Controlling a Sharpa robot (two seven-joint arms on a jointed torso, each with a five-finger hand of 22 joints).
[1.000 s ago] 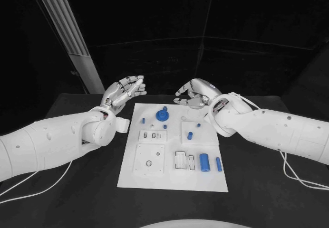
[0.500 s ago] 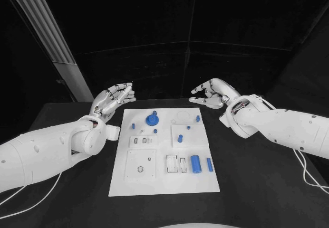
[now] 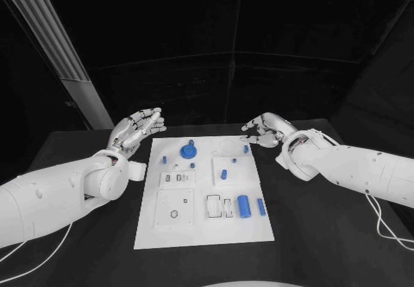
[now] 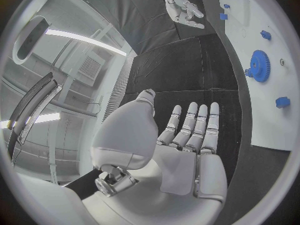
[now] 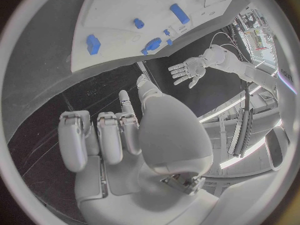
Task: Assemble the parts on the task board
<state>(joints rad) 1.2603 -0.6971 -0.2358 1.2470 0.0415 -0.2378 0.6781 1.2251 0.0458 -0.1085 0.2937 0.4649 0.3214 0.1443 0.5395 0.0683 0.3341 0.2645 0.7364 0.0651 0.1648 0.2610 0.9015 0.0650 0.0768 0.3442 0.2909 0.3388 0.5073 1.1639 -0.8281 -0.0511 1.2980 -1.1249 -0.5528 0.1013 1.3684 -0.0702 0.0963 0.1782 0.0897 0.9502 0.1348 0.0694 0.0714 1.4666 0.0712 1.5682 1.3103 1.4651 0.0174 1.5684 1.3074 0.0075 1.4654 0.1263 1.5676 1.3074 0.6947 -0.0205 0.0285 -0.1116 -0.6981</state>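
The white task board [image 3: 198,230] lies in the middle of the black table. On it are a blue gear [image 3: 186,149], a blue cylinder [image 3: 244,207] with a thin blue bar [image 3: 261,206] beside it, and several small blue pegs such as one at mid-board [image 3: 224,174]. My left hand [image 3: 138,128] hovers off the board's far left corner, fingers straight and apart, holding nothing; its palm [image 4: 181,160] faces the gear [image 4: 259,65]. My right hand [image 3: 263,128] hangs by the far right corner with fingers [image 5: 103,135] half bent and nothing in them.
Pale recessed sockets sit in the board's middle and near part [image 3: 177,210]. Black table [image 3: 328,239] surrounds the board on all sides. A slanted metal post [image 3: 64,66] stands behind the table at the far left.
The head view has shifted. My right hand has come lower and nearer the board's far right corner. My left hand stays spread beside the far left corner.
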